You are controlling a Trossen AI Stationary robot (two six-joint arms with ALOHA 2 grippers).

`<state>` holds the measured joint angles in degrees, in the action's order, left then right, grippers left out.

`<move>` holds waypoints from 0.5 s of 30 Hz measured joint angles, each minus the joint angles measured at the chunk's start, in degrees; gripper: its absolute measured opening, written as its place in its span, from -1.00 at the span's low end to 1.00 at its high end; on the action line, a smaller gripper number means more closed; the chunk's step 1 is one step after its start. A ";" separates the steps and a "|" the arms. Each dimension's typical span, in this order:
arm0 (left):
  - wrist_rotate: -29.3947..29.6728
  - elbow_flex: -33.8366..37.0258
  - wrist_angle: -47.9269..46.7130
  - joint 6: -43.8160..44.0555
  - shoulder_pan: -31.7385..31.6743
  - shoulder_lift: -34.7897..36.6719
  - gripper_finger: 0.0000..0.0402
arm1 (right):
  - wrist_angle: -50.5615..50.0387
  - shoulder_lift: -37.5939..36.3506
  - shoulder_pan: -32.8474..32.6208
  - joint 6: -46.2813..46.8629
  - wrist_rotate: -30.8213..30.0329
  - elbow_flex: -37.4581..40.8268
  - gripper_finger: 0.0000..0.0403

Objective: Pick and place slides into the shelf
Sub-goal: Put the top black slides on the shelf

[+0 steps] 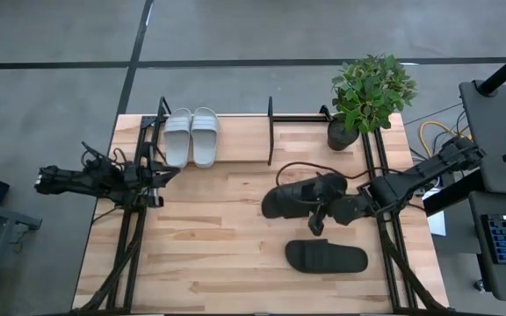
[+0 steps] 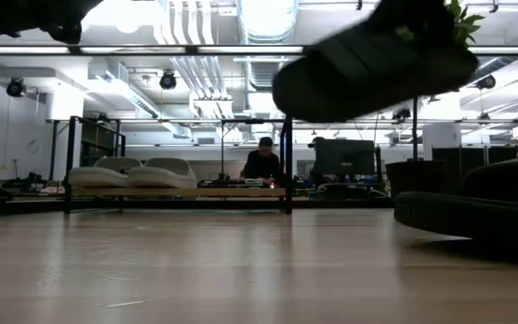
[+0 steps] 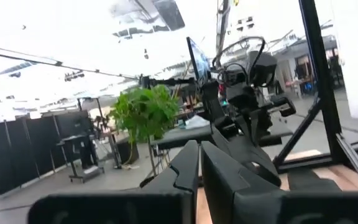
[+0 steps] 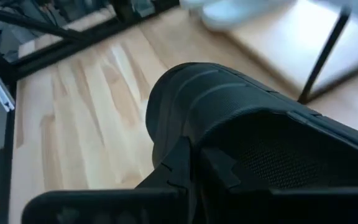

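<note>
Right gripper (image 1: 321, 213) clamps a black slide (image 1: 301, 197) aloft; a shallow edge grip could slip or snag the shelf (image 1: 271, 132) rods.

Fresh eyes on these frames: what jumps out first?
The right hand holds a black slide in the air over mid-table; in the low view it hangs well clear of the wood. Its mate, the second black slide, lies near the front edge, and the grey-white pair already sits in the shelf.

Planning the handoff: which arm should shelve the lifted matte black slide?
Right. The right gripper already holds the matte black slide off the table, near the black rod shelf; the left gripper waits shut over the left side.
</note>
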<state>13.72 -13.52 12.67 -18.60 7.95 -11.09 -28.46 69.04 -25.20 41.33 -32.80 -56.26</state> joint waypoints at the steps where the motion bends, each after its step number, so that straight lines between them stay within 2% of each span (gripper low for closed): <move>1: -0.03 0.37 0.68 -0.07 0.01 -0.51 -0.93 | -0.01 0.00 0.07 -1.98 -0.44 -0.99 -0.96; 8: -0.12 1.01 7.27 -3.40 0.01 -6.80 -0.55 | 0.02 0.02 1.49 -13.92 -1.92 -6.98 -0.96; 12: -0.14 0.88 15.67 -9.17 -0.01 -12.60 -0.35 | 0.13 0.02 2.37 -18.62 -1.96 -9.68 -0.96; 15: -0.15 0.03 22.96 -14.16 0.00 -17.99 -0.27 | 0.02 0.02 3.15 -20.65 -1.89 -10.85 -0.96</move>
<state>13.58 -13.50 35.62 -32.76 7.95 -29.09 -28.45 69.06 -22.06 20.69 -34.70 -67.11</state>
